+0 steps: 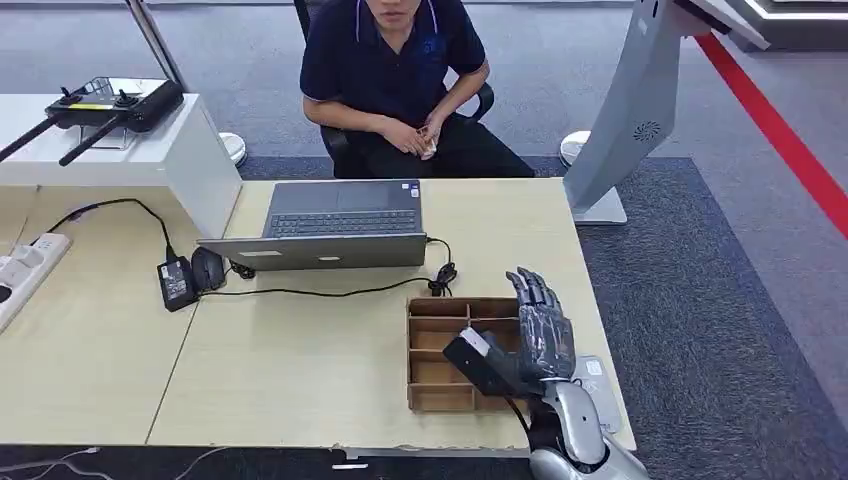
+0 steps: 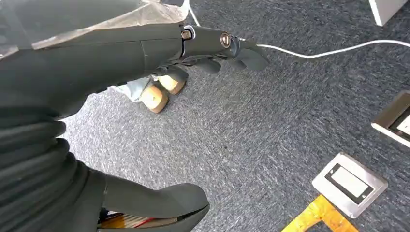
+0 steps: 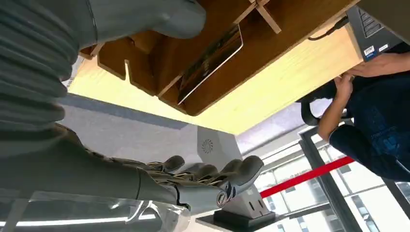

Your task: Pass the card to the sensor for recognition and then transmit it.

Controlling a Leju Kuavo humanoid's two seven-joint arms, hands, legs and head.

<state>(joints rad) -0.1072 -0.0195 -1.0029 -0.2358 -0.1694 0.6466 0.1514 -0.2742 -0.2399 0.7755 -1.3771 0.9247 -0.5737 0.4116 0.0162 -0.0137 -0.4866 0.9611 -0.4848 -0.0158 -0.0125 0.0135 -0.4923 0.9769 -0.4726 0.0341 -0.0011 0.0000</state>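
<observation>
A wooden divided tray [image 1: 432, 352] sits near the table's front right corner. In the right wrist view a white-rimmed card [image 3: 212, 60] leans inside one compartment of the tray [image 3: 270, 38]. My right hand [image 1: 540, 335] hovers over the tray's right side, fingers straight and spread, holding nothing. Its thumb [image 3: 159, 19] is close to the tray and clear of the card. A small white flat device [image 1: 597, 380] lies on the table just right of the tray, partly hidden by my hand. My left hand [image 2: 212, 48] hangs over grey carpet, loosely extended and holding nothing.
A laptop [image 1: 340, 225] lies open behind the tray, its cable [image 1: 440, 275] coiled near the tray's far edge. A person [image 1: 400, 70] sits beyond the table. A white kiosk stand [image 1: 630, 110] rises at the far right. A power adapter [image 1: 176, 283] and mouse lie to the left.
</observation>
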